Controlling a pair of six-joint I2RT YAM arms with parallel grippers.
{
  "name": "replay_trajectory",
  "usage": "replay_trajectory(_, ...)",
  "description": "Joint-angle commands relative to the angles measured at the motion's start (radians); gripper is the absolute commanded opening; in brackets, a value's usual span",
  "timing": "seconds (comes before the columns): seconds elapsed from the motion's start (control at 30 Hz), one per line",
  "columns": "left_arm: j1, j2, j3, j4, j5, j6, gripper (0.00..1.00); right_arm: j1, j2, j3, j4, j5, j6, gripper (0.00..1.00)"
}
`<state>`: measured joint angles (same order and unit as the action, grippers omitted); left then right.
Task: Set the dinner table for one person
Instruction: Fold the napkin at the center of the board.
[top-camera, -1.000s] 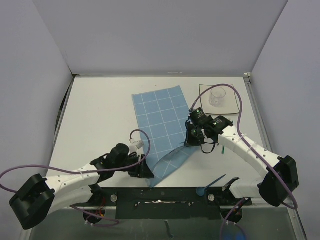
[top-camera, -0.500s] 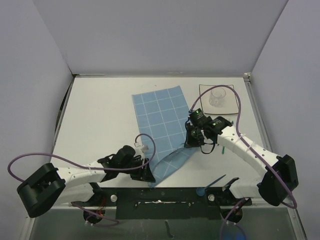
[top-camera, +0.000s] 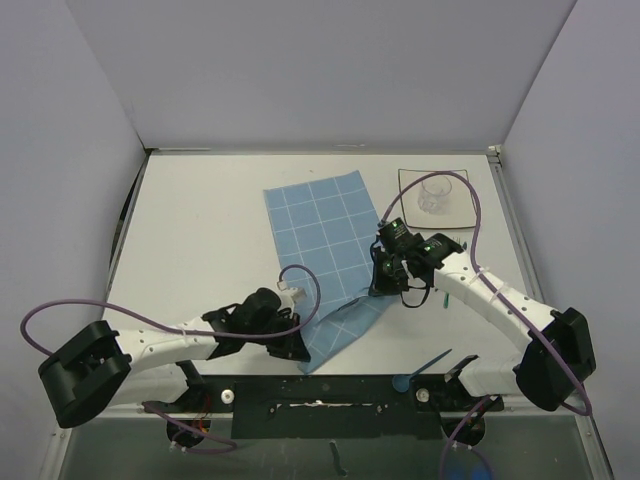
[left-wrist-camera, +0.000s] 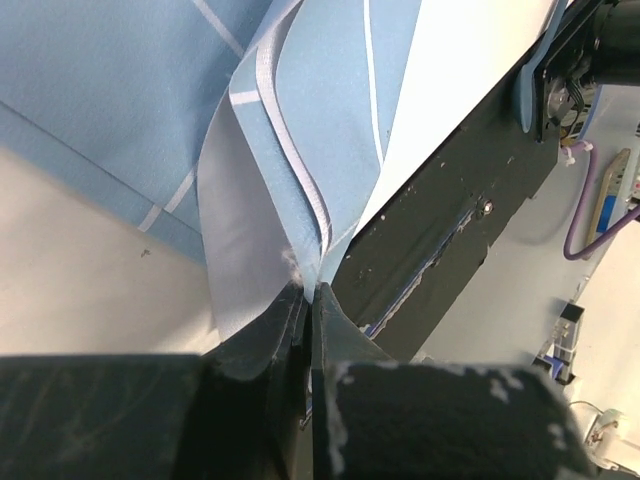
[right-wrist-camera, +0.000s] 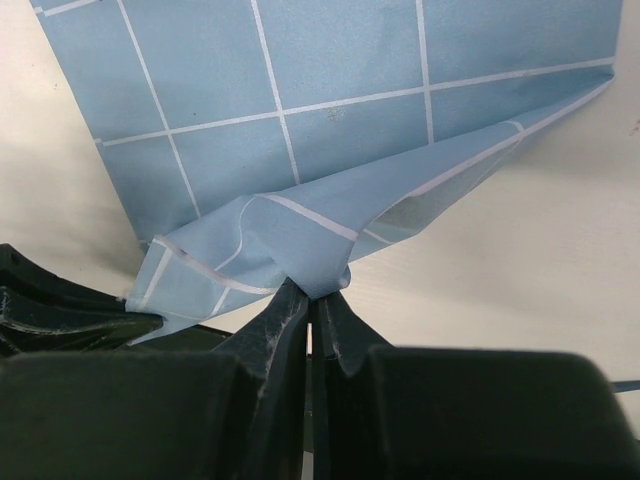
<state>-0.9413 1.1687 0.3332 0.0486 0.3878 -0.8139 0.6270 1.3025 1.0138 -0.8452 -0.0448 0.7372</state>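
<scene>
Pinching tight, both of them. The left gripper (left-wrist-camera: 308, 292) has its jaws clamped on the near corner of the blue placemat (top-camera: 318, 228), with the fabric bunched and folded right at its tips. The right gripper (right-wrist-camera: 312, 296) is closed on the mat's right edge, and a crumpled fold pokes out above its fingers. Between the two grippers the near end of the mat sits up off the surface and curls over itself. Beyond them the rest lies flat. The dinner table (top-camera: 200, 230) is right underneath both jaws and spreads out all around. Well past the right gripper, in the far right corner, a clear glass (top-camera: 436, 195) stands on a square plate (top-camera: 411, 216).
</scene>
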Motion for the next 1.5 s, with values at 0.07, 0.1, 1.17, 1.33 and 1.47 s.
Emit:
replay_trajectory(0.07,-0.006,-0.063,0.124,-0.128,-0.070,0.088,0.00,-0.007,-0.030,-0.009,0.032,-0.001,-0.004,0.00)
replay_trajectory(0.1,-0.005,-0.076,0.139,-0.157,-0.079,0.095,0.00,-0.009,-0.033,-0.009,0.032,-0.001,-0.004,0.00)
replay_trajectory(1.17,0.044,-0.084,0.512,-0.454,-0.373,0.264,0.00,-0.070,0.055,0.298,0.005,0.083,-0.195,0.00)
replay_trajectory(1.33,0.153,-0.034,0.594,-0.443,-0.334,0.327,0.00,-0.102,0.118,0.373,0.015,0.061,-0.227,0.00)
replay_trajectory(1.47,0.237,0.002,0.651,-0.458,-0.305,0.383,0.00,-0.133,0.156,0.393,0.048,0.036,-0.240,0.00)
